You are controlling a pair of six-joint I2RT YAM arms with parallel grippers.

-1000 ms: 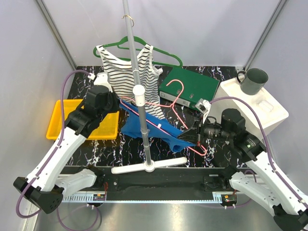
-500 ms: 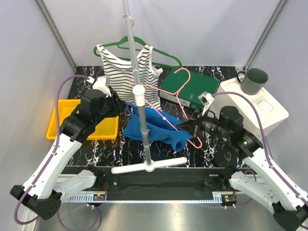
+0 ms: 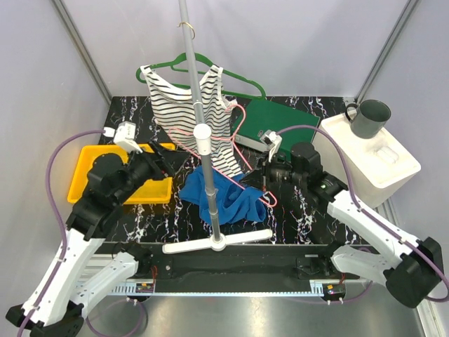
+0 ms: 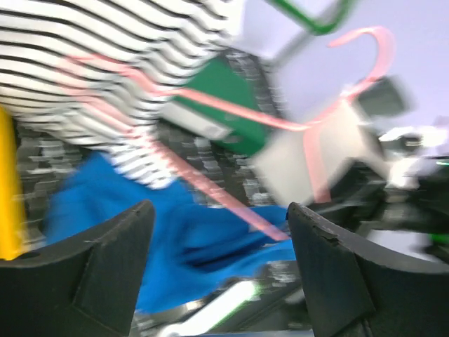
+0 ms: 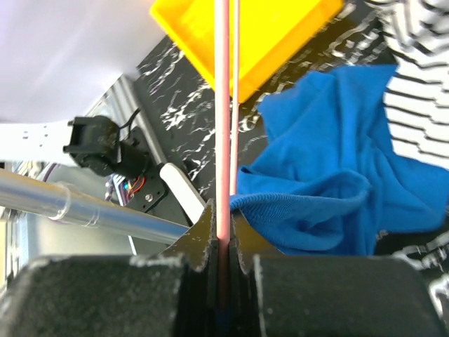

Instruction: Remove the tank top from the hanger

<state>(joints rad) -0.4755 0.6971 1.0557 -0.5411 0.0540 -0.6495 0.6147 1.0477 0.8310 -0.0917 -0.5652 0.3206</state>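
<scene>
The blue tank top (image 3: 226, 201) lies crumpled on the black marbled table beside the stand's pole. The pink wire hanger (image 3: 247, 163) stands tilted above it, with its hook up by the striped top. My right gripper (image 3: 264, 181) is shut on the hanger's lower wire (image 5: 222, 105), right at the blue cloth's hem (image 5: 309, 200). I cannot tell whether the wire still passes through the cloth. My left gripper (image 3: 170, 160) hovers open left of the blue tank top (image 4: 175, 239) with nothing between its fingers (image 4: 105, 267). The left wrist view is blurred.
A striped tank top (image 3: 186, 105) hangs on a green hanger (image 3: 242, 83) from the stand's pole (image 3: 203, 140), whose white foot (image 3: 217, 242) rests near the front. A yellow tray (image 3: 84, 175) is at left. A green binder (image 3: 284, 119) and a white box (image 3: 379, 158) with a grey mug (image 3: 370, 118) are at right.
My left gripper has opened, let go of the blue cloth and risen. The right gripper has swung the pink hanger leftward. The blue tank top has dropped into a heap.
</scene>
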